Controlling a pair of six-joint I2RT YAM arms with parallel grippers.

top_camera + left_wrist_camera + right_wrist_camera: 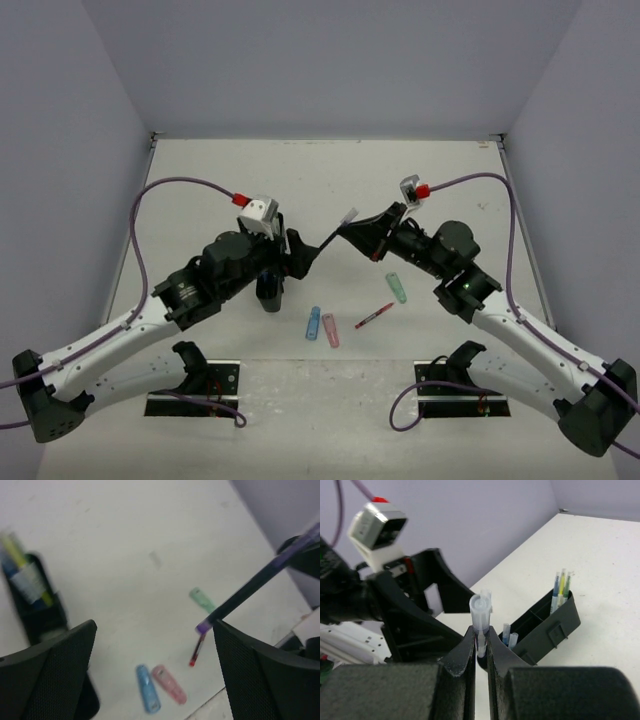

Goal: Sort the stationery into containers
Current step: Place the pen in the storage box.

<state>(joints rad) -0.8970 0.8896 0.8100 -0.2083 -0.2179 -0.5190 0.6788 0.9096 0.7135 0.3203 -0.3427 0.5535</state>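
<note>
My right gripper (480,632) is shut on a purple pen (481,611) with a clear cap, holding it above the table. In the top view the pen (328,243) slants between my right gripper (350,228) and my left gripper (305,250). My left gripper (154,625) is open wide, and the pen's purple end (204,627) sits by its right finger (260,670). The black organiser (545,625) holds several pens, and the left arm partly hides this organiser (268,292). A red pen (374,316) and chunky blue (313,324), pink (330,330) and green (397,288) pieces lie on the table.
Purple-grey walls close in the white table (320,170) at the back and both sides. Two black clamp plates (195,398) (460,400) sit at the near edge. Purple cables (180,185) loop over both arms.
</note>
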